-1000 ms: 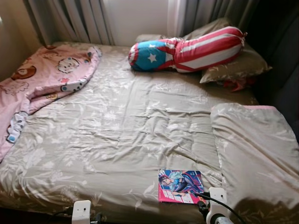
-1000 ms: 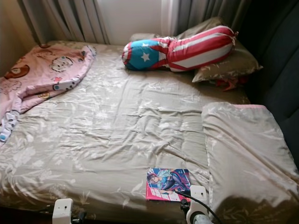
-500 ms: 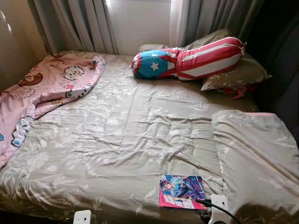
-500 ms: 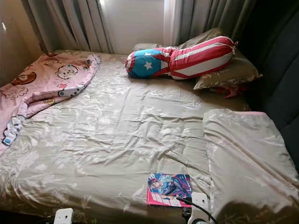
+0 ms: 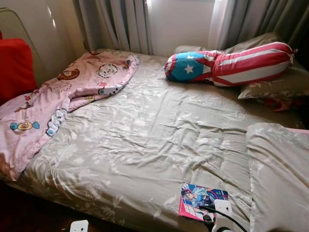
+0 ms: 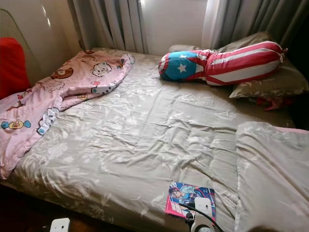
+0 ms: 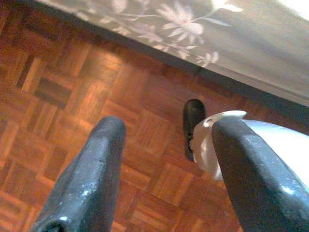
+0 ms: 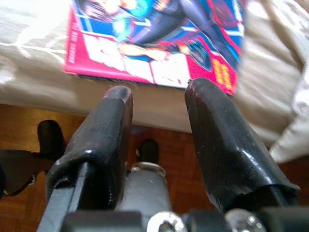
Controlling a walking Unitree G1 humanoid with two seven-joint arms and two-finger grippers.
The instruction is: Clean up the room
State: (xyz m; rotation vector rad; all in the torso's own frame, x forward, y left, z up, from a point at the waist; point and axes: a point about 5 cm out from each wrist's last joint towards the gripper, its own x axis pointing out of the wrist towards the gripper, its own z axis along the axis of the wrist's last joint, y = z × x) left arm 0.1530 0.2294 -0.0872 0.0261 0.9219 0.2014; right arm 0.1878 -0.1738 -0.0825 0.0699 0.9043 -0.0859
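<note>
- Hovering my right gripper (image 8: 157, 99), fingers parted and empty, just short of the comic book (image 5: 200, 200) (bed (image 5: 159, 135) edge).
- Left gripper (image 7: 164, 140) gapes empty over parquet floor (image 7: 63, 87).

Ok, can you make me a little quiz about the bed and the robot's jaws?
1. True or false: the comic book lies on the floor.
2. Which is nearest the right gripper? A the pink blanket, B the comic book, C the star pillow.
3. Fill in: the left gripper hangs over the wooden ____.

Key: 1 false, it lies on the bed. 2 B. 3 floor.
</note>
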